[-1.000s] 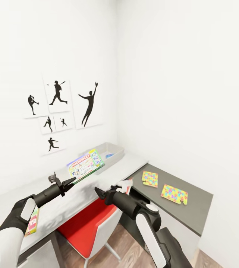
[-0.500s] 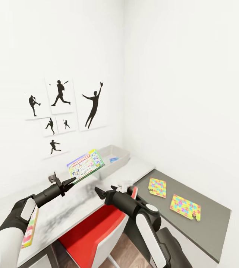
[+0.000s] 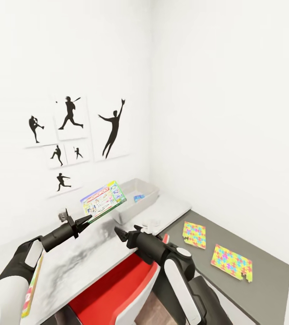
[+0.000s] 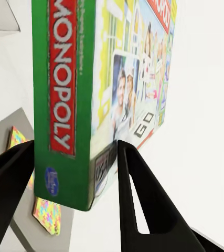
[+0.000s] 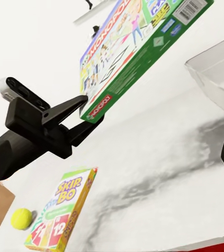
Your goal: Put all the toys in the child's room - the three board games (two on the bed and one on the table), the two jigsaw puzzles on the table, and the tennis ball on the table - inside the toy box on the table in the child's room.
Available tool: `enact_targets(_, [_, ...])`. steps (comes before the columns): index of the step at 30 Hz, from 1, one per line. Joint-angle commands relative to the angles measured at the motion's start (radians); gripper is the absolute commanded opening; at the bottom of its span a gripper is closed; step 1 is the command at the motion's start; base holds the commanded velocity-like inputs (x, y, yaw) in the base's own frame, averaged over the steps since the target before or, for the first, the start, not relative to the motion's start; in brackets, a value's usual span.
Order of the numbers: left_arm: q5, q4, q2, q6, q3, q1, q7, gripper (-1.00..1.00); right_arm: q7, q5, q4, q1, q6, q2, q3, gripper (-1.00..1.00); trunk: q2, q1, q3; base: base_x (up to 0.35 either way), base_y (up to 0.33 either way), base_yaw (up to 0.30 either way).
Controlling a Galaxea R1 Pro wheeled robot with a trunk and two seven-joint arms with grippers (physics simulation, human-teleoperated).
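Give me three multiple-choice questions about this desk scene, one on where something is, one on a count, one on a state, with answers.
1. Where does the Skip-Bo box lie?
A. in the toy box
B. on the white table beside the tennis ball
C. on the red chair

2. How many jigsaw puzzles lie on the grey table?
A. one
B. two
C. four

3. What is the left claw doing?
A. gripping the Monopoly box
B. hanging open and empty
C. pressing on a puzzle

Answers:
1 B: the right wrist view shows it flat next to the tennis ball.
2 B: two patterned sheets.
3 A: both fingers clamp the Monopoly box, held in the air.
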Motion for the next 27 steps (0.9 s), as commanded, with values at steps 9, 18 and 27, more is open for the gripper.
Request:
enact_targets(9, [0.006, 0.000, 0.000, 0.008, 0.002, -0.001, -0.002, -1.00, 0.001, -0.003, -0.001, -0.001, 0.005, 0.000, -0.002, 1.00, -0.001, 0.001, -0.001, 0.233, -0.004, 0.000])
enact_targets(18, [0.006, 0.000, 0.000, 0.009, 0.002, -0.001, -0.002, -1.00, 0.001, -0.003, -0.001, -0.001, 0.005, 0.000, 0.000, 1.00, -0.001, 0.001, -0.001, 0.228, -0.045, 0.000])
enact_targets(27, [0.006, 0.000, 0.000, 0.009, 0.002, -0.001, -0.002, -1.00, 0.001, -0.004, -0.001, -0.001, 0.005, 0.000, 0.000, 1.00, -0.001, 0.001, -0.001, 0.131, -0.008, 0.000])
